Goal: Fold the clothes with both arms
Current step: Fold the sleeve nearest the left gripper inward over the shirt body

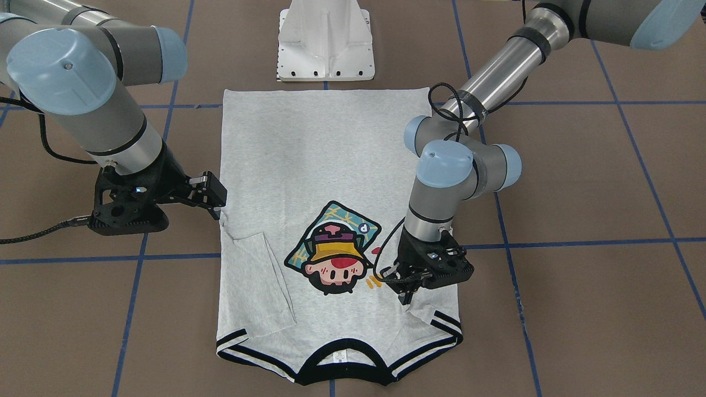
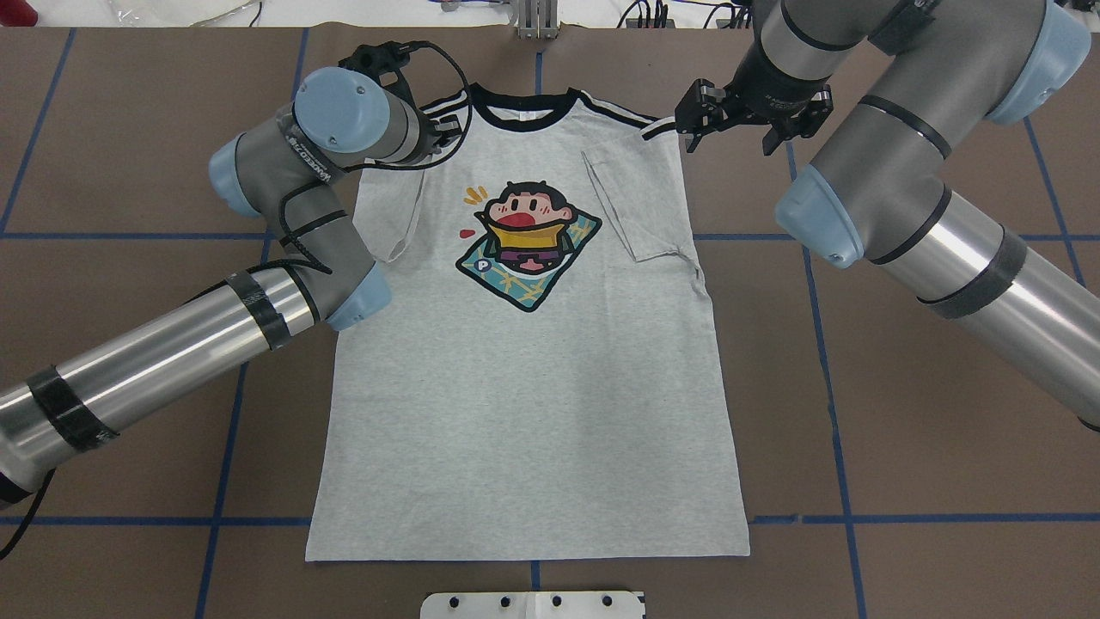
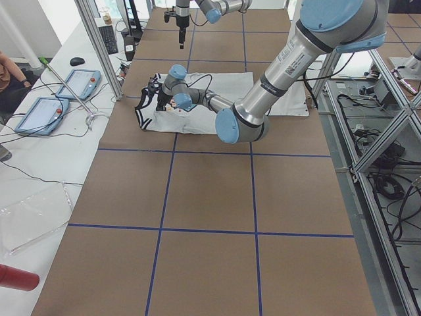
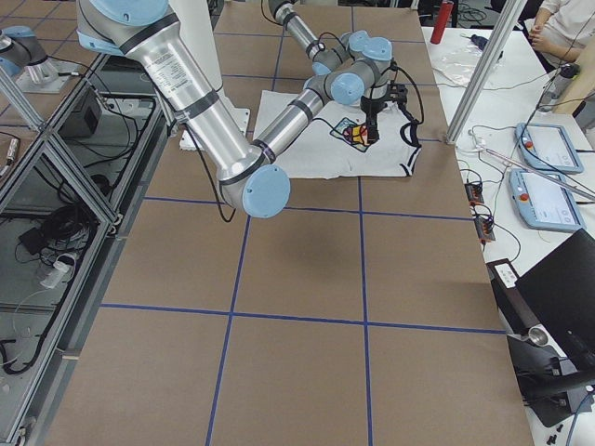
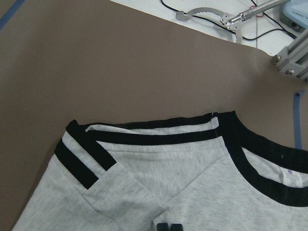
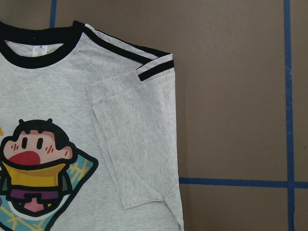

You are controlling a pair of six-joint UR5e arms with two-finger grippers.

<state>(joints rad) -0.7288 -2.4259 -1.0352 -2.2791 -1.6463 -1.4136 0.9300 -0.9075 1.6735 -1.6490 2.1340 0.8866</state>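
The light grey T-shirt (image 2: 524, 387) lies flat, print side up, collar (image 2: 524, 116) at the far end, both short sleeves turned in over the chest. My left gripper (image 1: 405, 298) is down on the shirt by its left shoulder stripes (image 5: 91, 161). Its fingertips (image 5: 168, 227) are pressed together on a ridge of grey fabric. My right gripper (image 2: 730, 137) hangs above the table just off the other shoulder, jaws apart and empty. The right wrist view looks down on the folded-in sleeve (image 6: 134, 144) and shows no fingers.
The white pedestal base (image 1: 326, 41) stands at the shirt's hem end. Brown table with blue tape lines (image 1: 579, 242) spreads on both sides. A white bench with tablets (image 3: 72, 82) and cables runs beyond the collar end, where part of a person (image 3: 10, 79) shows.
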